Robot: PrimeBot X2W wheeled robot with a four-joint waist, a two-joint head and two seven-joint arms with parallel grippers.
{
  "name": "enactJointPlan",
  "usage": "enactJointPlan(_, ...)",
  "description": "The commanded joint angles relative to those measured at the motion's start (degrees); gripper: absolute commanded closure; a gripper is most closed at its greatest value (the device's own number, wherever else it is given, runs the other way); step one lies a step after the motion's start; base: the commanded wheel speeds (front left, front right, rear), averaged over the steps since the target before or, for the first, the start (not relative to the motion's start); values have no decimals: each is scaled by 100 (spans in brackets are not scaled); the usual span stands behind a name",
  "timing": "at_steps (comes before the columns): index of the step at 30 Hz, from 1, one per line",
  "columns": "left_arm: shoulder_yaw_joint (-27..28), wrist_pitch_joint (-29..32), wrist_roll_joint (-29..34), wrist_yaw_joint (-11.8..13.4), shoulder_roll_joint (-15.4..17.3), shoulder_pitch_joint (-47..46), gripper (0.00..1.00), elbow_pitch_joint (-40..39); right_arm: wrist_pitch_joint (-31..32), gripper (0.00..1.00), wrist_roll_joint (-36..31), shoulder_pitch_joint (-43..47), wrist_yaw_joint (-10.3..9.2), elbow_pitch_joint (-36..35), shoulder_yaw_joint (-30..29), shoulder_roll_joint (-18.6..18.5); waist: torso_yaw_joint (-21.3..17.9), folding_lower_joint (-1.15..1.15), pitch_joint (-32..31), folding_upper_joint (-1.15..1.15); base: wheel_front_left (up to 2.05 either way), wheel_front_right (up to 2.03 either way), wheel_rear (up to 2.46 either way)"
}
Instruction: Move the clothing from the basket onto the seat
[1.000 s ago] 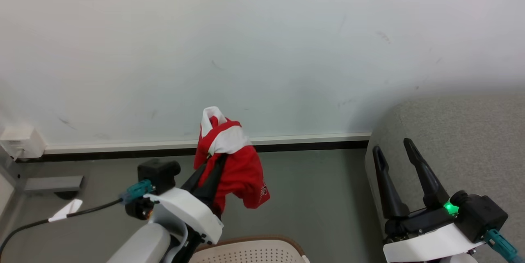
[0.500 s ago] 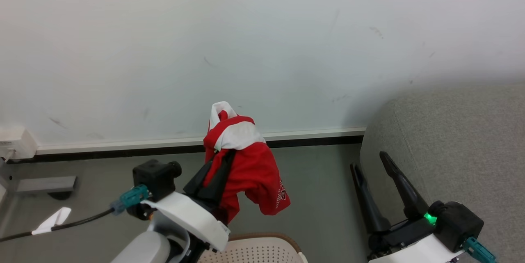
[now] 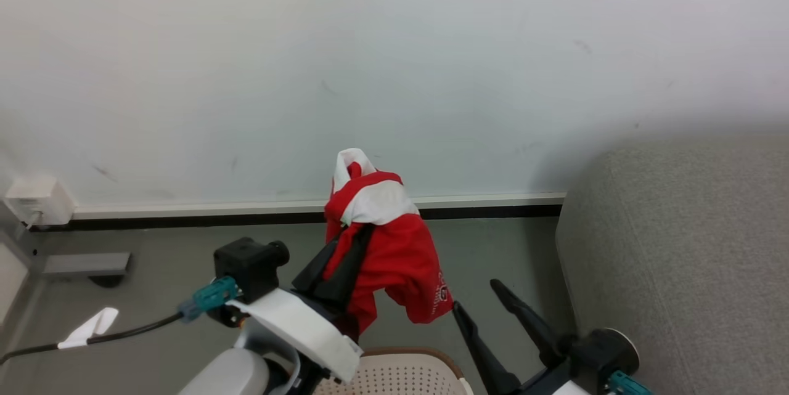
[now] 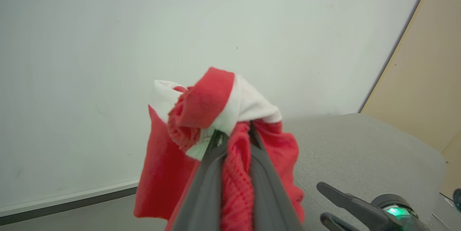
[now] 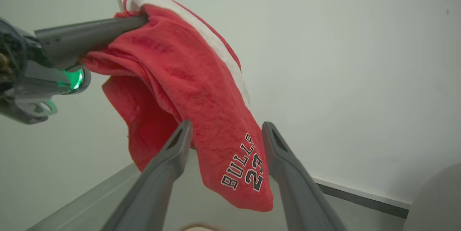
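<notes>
Clothing (image 3: 394,247) hangs clamped in my left gripper (image 4: 234,133), with my right gripper (image 3: 474,297) spread wide near its hem, so I should carry it fully over the seat (image 3: 678,247) to the right of my fingers before letting go.

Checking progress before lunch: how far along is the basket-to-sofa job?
Done: one red garment is out of the basket. In hand: left gripper shut on it, held up; right gripper open beside its hanging end. Left: put it on the sofa; none visible there yet.

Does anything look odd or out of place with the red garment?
Nothing damaged or dropped. The red garment hangs bunched from the shut left gripper, clear of the basket; the open right gripper sits close beside its hem.
</notes>
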Motion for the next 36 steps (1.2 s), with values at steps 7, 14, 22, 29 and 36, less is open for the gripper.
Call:
enactJointPlan(7,-205,68,0,-90,-190,-83,100,-122,3,0,67,-549,-12,857,514,-46,301,0,20,0,0,0,0)
enactJointPlan(14,-488,142,33,-178,-380,-108,100,-107,3,0,63,-918,-12,1510,645,47,636,0,19,0,0,0,0)
enactJointPlan(22,-841,249,-45,-323,-617,10,100,64,3,0,46,-1060,-12,1756,639,150,932,0,-10,0,0,0,0)
enactJointPlan(29,-885,217,-103,-329,-645,65,100,162,4,100,168,-1014,-12,1687,640,207,1009,0,-31,0,0,0,0)
enactJointPlan(36,-799,155,-158,-269,-562,108,100,264,3,100,240,-909,-12,1509,513,211,894,0,-23,0,0,0,0)
